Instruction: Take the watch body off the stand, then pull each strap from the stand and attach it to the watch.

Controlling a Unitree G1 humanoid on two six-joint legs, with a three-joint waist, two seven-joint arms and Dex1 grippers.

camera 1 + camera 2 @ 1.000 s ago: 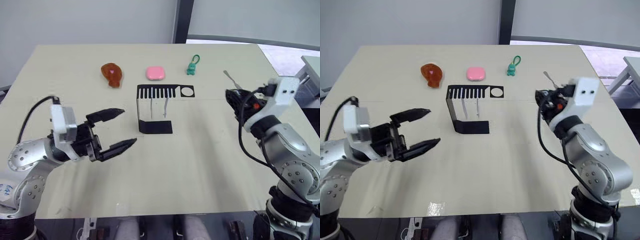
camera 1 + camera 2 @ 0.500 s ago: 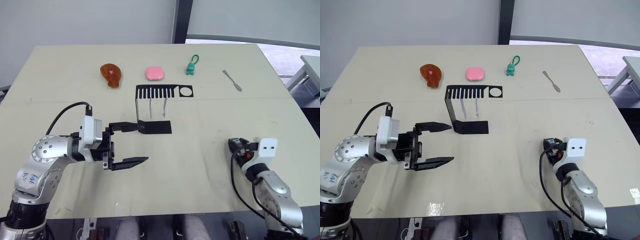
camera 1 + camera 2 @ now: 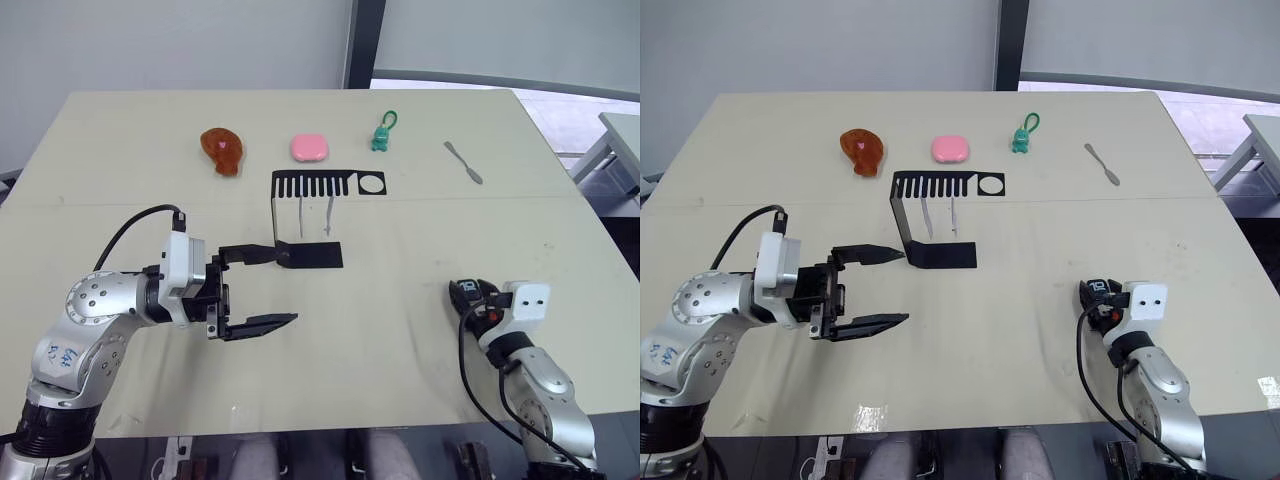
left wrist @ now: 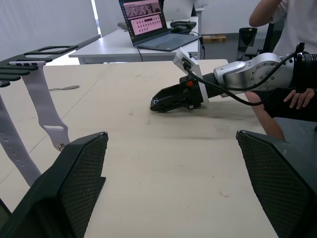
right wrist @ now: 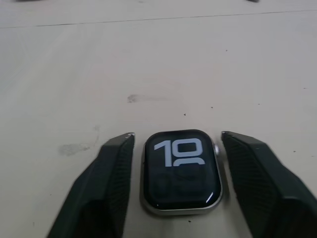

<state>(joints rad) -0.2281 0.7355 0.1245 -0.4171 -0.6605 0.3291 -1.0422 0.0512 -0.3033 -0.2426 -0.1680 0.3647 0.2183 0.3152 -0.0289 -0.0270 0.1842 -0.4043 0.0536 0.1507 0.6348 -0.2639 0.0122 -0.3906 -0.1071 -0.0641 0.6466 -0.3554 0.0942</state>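
A pale tabletop [image 3: 400, 260] fills the middle of the head camera's frame, with a black stand [image 3: 312, 215] at its centre. Two lavender-grey straps [image 3: 315, 214] hang from the stand's slotted top bar, not yet pulled; its round opening at the right end sits empty, which suggests the first step is done.

At lower left, the left gripper [image 3: 262, 287] hovers just in front of the stand's base, its fingers spread wide and holding nothing, the upper fingertip close to the base. It looks poised to reach in for a strap. Its wrist camera shows the straps [image 4: 34, 116] dangling nearby.

At lower right, the right gripper [image 3: 464, 293] rests low against the tabletop, well apart from the stand. The watch body [image 5: 181, 171] lies face up between its fingers [image 5: 111, 178], screen digits lit. Narrow gaps show on both sides of the case, so the fingers appear slightly parted rather than pinching, likely setting the watch down where the straps can be brought to it.

Along the top of the frame lie a brown toy [image 3: 222, 148], a pink block [image 3: 310, 147], a green charm [image 3: 383, 133] and a metal spatula [image 3: 463, 161], all untouched.
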